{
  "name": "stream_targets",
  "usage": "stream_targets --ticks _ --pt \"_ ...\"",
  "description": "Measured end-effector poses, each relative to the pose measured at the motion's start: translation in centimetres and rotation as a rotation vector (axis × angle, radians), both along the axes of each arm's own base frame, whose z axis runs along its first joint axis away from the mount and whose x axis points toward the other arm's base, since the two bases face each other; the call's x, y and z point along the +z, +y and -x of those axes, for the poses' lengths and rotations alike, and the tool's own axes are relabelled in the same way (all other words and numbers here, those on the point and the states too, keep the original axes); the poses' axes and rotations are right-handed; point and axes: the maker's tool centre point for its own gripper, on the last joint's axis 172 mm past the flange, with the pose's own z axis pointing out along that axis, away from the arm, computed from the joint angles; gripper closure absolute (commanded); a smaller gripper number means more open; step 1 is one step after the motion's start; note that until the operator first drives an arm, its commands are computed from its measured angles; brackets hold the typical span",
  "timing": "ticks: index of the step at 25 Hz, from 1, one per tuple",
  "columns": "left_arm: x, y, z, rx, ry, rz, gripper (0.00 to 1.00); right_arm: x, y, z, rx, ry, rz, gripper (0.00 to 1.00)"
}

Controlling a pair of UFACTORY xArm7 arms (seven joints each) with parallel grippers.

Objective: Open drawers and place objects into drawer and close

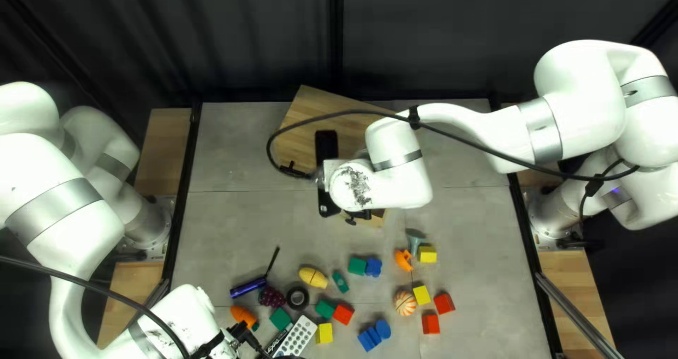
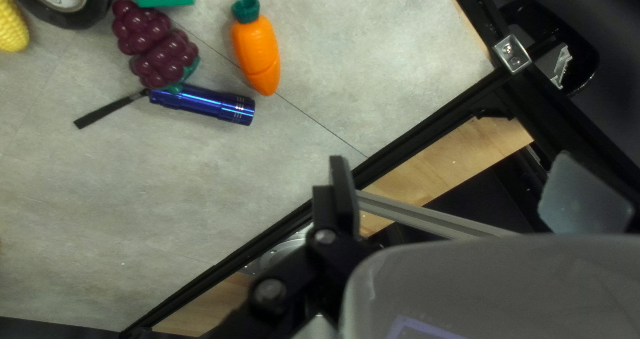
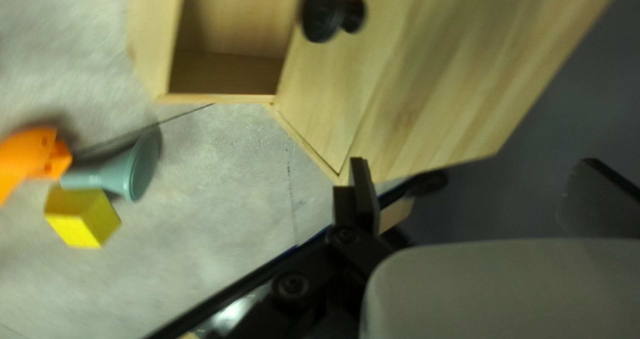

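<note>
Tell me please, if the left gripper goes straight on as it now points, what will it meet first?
The left gripper would probably meet the grey tabletop first, close beside the black rail. Depth is hard to judge, so it might touch the rail instead.

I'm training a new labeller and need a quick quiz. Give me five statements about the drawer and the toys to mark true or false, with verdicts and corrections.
1. The drawer stands open. True.
2. The carrot lies in the drawer. False: the carrot lies on the table.
3. The flashlight lies beside the grapes. True.
4. The corn is red. False: the corn is yellow.
5. A yellow block lies beside the striped ball. True.
</note>
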Motion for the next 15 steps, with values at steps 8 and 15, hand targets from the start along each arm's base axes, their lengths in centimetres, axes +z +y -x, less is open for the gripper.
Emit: stream_targets --ticks 8,15 --pt "0.0 0.0 0.0 0.0 0.0 0.0 0.0 -1.8 0.0 -0.3 -0.016 -0.05 -0.008 0.0" --pt "0.0 0.0 0.0 0.0 0.0 0.0 0.0 -2.5 -0.9 0.4 0.035 -0.081 -0.015 0.0"
